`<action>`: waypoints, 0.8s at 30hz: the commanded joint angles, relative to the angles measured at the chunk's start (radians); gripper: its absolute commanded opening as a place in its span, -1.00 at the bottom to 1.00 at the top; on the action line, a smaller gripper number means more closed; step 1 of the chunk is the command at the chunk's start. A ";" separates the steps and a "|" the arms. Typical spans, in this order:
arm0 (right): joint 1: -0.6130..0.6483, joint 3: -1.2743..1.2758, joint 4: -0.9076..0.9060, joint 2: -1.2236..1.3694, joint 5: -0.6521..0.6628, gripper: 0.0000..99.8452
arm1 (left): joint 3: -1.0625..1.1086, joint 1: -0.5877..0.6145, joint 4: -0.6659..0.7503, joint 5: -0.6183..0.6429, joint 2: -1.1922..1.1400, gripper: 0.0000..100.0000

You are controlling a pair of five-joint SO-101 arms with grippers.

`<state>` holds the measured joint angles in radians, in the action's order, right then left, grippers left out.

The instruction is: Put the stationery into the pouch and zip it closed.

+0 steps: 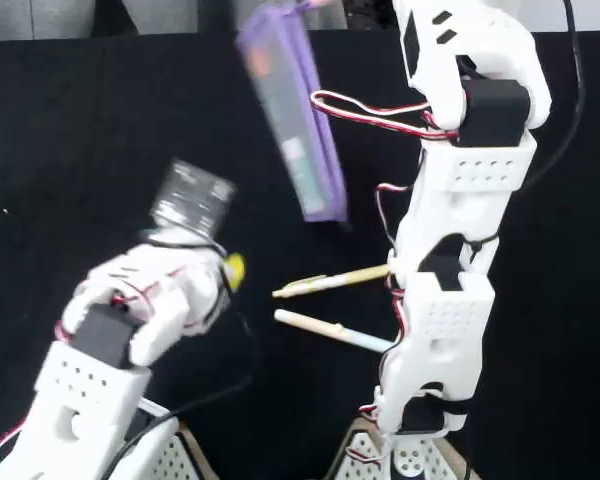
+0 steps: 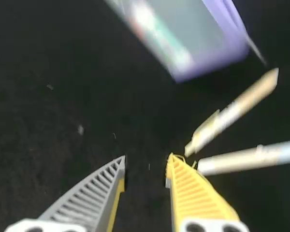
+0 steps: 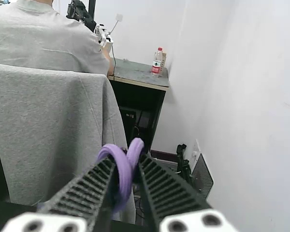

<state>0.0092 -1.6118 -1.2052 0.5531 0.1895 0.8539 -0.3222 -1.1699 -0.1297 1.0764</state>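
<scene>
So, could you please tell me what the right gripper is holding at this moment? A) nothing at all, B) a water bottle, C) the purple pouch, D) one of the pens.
C: in the right wrist view the right gripper is closed on the strap loop of the purple pouch, while the yellow pen and the pale pen both lie on the table.

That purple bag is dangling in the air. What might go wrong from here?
The right gripper pinches only the strap loop of the purple fabric pouch, so it may slip free. The open left gripper is near the cream pen and the cream-and-blue pen; grabbing one might knock the other.
</scene>
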 commanded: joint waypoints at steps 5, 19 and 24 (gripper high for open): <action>-0.017 -0.013 0.006 -0.015 -0.011 -0.98 | 0.246 -0.268 0.232 -0.235 -0.009 -0.71; -0.021 -0.015 0.006 -0.015 -0.011 -0.98 | -0.021 -0.384 0.520 -0.327 -0.870 -0.71; -0.021 -0.015 0.008 -0.015 -0.011 -0.98 | -0.203 -0.400 0.382 -0.328 -1.025 -0.72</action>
<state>0.0077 -1.6118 -1.2052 0.5531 0.1895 0.8094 -0.7058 -0.7066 -0.4473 0.1419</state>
